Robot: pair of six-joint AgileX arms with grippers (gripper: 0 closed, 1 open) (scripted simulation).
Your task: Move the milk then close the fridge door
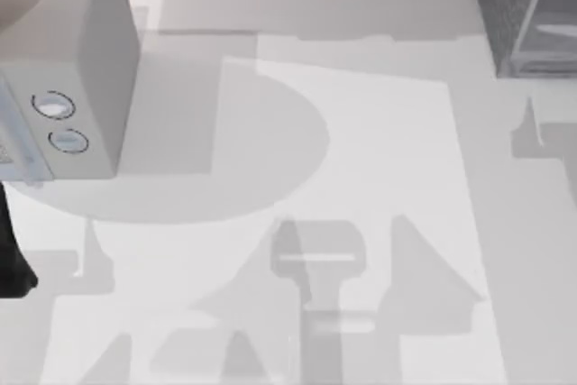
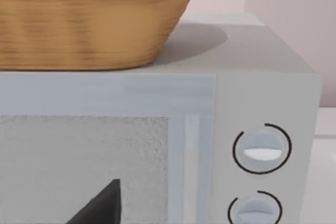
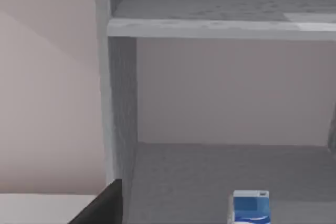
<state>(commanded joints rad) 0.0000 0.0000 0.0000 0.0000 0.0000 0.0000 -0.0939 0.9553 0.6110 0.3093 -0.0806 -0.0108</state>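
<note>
Milk (image 3: pixel 251 206) standing upright on the fridge's lower shelf (image 3: pixel 210 171), near its front edge. Claw states: cannot tell. Fridge (image 1: pixel 527 6) at the tabletop's far right corner.

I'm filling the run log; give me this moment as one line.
milk: on fridge's lower shelf | fridge cabinet: top view's right, open | microwave: left, basket on top | left arm: left edge

The milk (image 3: pixel 251 206), a blue-topped carton, stands upright on the open fridge's lower grey shelf (image 3: pixel 210 171).
</note>
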